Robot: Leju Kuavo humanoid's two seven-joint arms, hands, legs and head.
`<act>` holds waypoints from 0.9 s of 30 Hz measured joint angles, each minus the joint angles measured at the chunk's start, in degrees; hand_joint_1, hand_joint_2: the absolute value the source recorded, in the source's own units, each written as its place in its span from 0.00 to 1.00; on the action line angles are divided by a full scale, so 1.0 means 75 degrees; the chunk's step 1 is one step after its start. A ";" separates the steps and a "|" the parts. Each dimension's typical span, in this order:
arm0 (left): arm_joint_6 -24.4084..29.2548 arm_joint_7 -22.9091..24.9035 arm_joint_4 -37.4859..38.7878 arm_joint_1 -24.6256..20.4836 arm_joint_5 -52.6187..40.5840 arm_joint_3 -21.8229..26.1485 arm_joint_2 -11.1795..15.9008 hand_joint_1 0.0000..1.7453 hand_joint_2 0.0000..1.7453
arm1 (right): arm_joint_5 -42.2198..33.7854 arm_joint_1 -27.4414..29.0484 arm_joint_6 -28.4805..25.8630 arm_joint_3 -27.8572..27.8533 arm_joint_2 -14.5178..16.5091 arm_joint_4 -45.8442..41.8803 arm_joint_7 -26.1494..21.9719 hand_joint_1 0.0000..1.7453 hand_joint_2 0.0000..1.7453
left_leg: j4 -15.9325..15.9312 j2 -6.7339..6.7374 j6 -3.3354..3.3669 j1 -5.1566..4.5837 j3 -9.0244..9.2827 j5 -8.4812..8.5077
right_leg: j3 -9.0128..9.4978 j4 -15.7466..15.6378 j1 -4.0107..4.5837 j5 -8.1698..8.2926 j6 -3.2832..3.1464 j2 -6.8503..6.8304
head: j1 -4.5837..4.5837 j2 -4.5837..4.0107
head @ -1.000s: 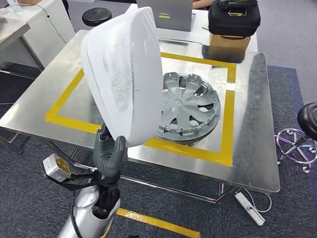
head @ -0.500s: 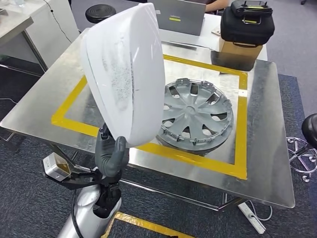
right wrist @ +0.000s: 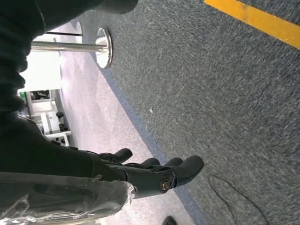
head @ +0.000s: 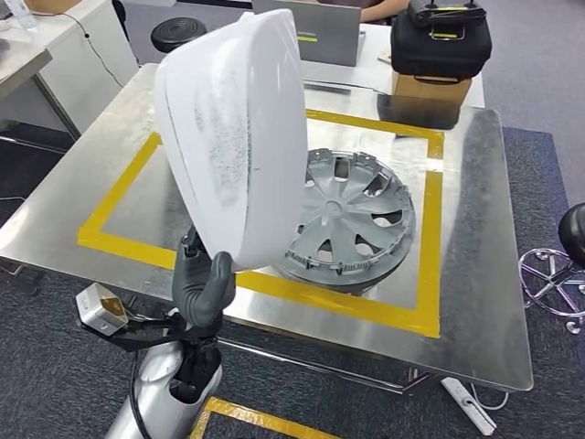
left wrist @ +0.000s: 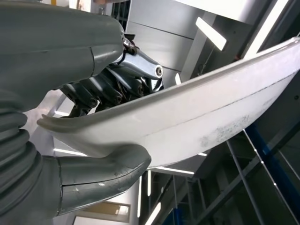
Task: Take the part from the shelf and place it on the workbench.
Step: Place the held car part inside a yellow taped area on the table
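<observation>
The left hand clamps the lower edge of the white part: in the left wrist view the thick thumb lies under the rim and the darker fingers press on its other face, so the hold is a pinch on one edge only. The part, a broad curved white shell with a scuffed grey patch on its face, stands nearly upright above that hand, held in the air in front of the near edge of the bench and leaning toward it. The right hand hangs over the carpeted floor with its fingers stretched out and apart, holding nothing.

The step in hand looks like the carry to the set-down. Because the whole shell rides above a small edge grip, it will likely want to tip or swing, so the arm should travel slowly and keep the wrist steady. A grey wheel cover already lies inside the yellow tape frame on its right half; the bare steel on the frame's left side is the better landing spot, and the shell should stay apart from the cover. A good placement would lower the part until it rests on the bench, tilting it flat, before the fingers let go.
</observation>
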 joint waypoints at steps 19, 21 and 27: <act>0.2574 0.1160 0.0968 -0.0362 -0.0586 -0.0044 -0.0119 1.00 1.00 | -0.0125 0.0016 -0.0116 0.0000 0.0005 0.0000 0.0033 0.00 1.00 | -0.2027 -0.0011 0.0314 0.0017 0.0934 0.0946 | -0.0192 0.0431 0.0015 -0.0110 0.0339 -0.0017 | 0.0104 0.0000; 0.2789 0.1182 0.1134 -0.0499 -0.0684 -0.0082 -0.0152 1.00 1.00 | -0.0117 0.0003 -0.0125 0.0000 0.0017 0.0000 0.0033 0.00 1.00 | -0.2026 -0.0012 0.0247 -0.0007 0.0941 0.0934 | 0.0013 0.0042 0.0034 -0.0048 0.0280 -0.0007 | 0.0095 0.0000; 0.2941 0.1202 0.1423 -0.0779 -0.0791 -0.0208 -0.0212 1.00 1.00 | -0.0105 -0.0002 -0.0127 0.0000 0.0023 0.0000 0.0031 0.00 1.00 | -0.1049 0.0007 0.0024 0.0004 0.0471 0.0346 | 0.0045 -0.0026 -0.0007 -0.0009 0.0044 0.0000 | 0.0046 0.0000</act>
